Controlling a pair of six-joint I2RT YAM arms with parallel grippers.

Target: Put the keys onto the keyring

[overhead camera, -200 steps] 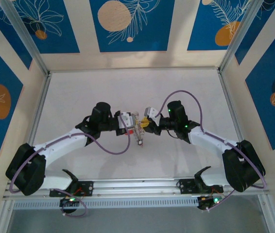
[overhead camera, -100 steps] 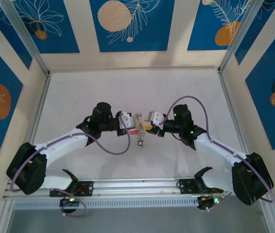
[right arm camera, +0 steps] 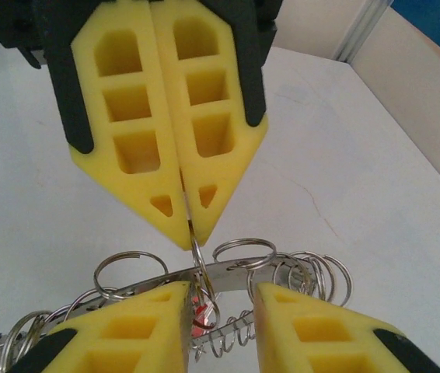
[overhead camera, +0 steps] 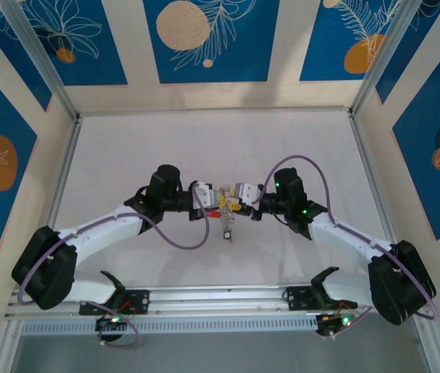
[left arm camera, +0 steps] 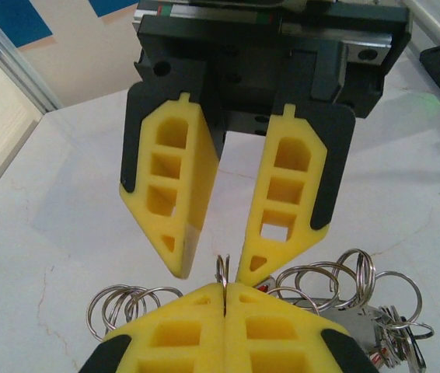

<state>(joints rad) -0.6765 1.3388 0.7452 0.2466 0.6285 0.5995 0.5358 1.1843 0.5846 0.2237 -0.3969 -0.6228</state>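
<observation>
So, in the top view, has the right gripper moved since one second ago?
Yes, a little. The right gripper has shifted down the picture, closer to the metal rail that runs along the near edge.

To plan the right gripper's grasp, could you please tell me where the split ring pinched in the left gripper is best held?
Take the split ring by the free arc that sticks out past the left gripper's shut tips, coming head-on from the side opposite that gripper. The ring stands edge-on to the right gripper, so its open pads would likely close on the flat faces.
</observation>
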